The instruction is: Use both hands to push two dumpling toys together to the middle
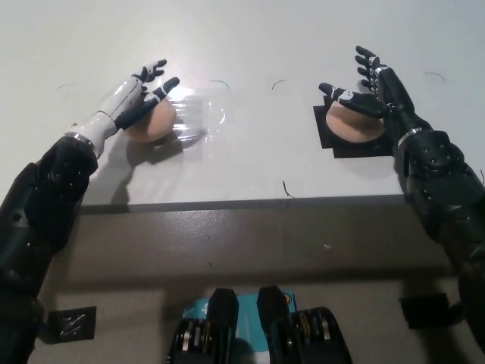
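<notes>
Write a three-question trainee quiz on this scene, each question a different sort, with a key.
1. True or false: the left dumpling and right dumpling touch each other.
2. What lies under the right dumpling? A) black patch B) plate C) cloth
3. Fill in: the white left hand is at the ___ dumpling; the black right hand is at the other.

Key: 1 false; 2 A; 3 left.

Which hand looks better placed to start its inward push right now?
Roughly even, slight edge to the left hand: it lies along the left dumpling toy's outer side. The right hand reaches over the right dumpling toy, not clearly beside it.
</notes>
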Robot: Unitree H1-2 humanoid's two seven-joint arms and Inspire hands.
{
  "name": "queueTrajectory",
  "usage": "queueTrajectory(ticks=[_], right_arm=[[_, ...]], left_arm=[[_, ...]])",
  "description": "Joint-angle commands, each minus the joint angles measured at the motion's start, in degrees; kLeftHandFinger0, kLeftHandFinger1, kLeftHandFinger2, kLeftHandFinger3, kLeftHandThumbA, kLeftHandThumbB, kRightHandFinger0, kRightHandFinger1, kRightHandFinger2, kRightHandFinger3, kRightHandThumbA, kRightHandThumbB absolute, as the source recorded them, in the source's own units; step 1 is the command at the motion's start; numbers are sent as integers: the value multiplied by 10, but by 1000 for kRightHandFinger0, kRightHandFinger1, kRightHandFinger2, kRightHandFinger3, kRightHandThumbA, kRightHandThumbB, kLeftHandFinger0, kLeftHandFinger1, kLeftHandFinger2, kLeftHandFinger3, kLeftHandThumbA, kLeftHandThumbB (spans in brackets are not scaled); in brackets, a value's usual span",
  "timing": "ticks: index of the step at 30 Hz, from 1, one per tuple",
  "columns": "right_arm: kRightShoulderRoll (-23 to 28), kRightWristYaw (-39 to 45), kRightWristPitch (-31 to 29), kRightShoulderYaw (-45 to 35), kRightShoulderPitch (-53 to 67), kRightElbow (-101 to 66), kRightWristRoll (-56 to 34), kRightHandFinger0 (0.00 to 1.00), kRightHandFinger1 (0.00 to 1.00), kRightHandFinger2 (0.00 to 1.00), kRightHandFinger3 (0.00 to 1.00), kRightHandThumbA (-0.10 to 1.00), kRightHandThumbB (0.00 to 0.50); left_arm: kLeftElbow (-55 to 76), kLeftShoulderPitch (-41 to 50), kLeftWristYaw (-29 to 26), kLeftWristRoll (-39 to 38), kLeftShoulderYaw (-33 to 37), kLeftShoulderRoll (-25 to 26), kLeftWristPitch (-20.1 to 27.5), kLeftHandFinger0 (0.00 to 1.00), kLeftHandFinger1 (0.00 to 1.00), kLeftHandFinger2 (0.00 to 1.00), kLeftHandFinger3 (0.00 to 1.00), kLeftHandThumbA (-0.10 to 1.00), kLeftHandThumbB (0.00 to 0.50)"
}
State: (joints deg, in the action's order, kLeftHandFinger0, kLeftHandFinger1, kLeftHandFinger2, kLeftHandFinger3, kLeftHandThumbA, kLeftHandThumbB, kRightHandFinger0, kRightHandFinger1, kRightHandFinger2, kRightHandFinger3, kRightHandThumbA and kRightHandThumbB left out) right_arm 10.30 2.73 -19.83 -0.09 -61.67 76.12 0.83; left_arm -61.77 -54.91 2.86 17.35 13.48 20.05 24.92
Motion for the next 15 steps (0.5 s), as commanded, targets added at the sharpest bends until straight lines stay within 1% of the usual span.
queueTrajectory(ticks=[1, 3, 4, 5, 8, 9, 11, 14, 15], right_arm=[[3, 4, -27, 2, -24, -4, 1, 1000, 1000, 1000, 1000, 1000, 273], [3, 3, -29, 3, -20, -2, 2, 1000, 1000, 1000, 1000, 1000, 285], [3, 2, -30, 3, -19, -2, 2, 1000, 1000, 1000, 1000, 1000, 285], [3, 2, -25, 0, -22, 0, -1, 1000, 1000, 1000, 1000, 1000, 295], [2, 0, -21, -4, -20, 3, -4, 1000, 1000, 1000, 1000, 1000, 311], [2, 1, -22, -6, -19, 4, -6, 1000, 1000, 1000, 1000, 1000, 325], [1, 8, -20, -12, -15, 4, -14, 1000, 1000, 1000, 1000, 1000, 324], [1, 12, -22, -20, -7, 2, -21, 1000, 1000, 1000, 1000, 1000, 263], [-1, 13, -22, -25, -3, 2, -26, 1000, 1000, 1000, 1000, 1000, 246]], left_arm=[[9, -18, 3, -13, -7, 10, 20, 1000, 1000, 1000, 1000, 1000, 352], [12, -11, -3, -9, -7, 10, 20, 1000, 1000, 1000, 1000, 1000, 392], [11, -9, -4, -9, -8, 10, 20, 1000, 1000, 1000, 1000, 1000, 395], [11, -10, 1, -11, -10, 12, 20, 1000, 1000, 1000, 1000, 1000, 397], [14, -3, 1, -14, -12, 13, 20, 1000, 1000, 1000, 1000, 1000, 385], [16, -1, 1, -15, -13, 12, 20, 1000, 1000, 1000, 1000, 1000, 377], [19, 6, 1, -16, -13, 12, 20, 1000, 1000, 1000, 1000, 1000, 367], [23, 14, -2, -16, -14, 10, 20, 1000, 1000, 1000, 1000, 1000, 372], [29, 20, -2, -17, -13, 10, 20, 1000, 1000, 1000, 1000, 1000, 364]])
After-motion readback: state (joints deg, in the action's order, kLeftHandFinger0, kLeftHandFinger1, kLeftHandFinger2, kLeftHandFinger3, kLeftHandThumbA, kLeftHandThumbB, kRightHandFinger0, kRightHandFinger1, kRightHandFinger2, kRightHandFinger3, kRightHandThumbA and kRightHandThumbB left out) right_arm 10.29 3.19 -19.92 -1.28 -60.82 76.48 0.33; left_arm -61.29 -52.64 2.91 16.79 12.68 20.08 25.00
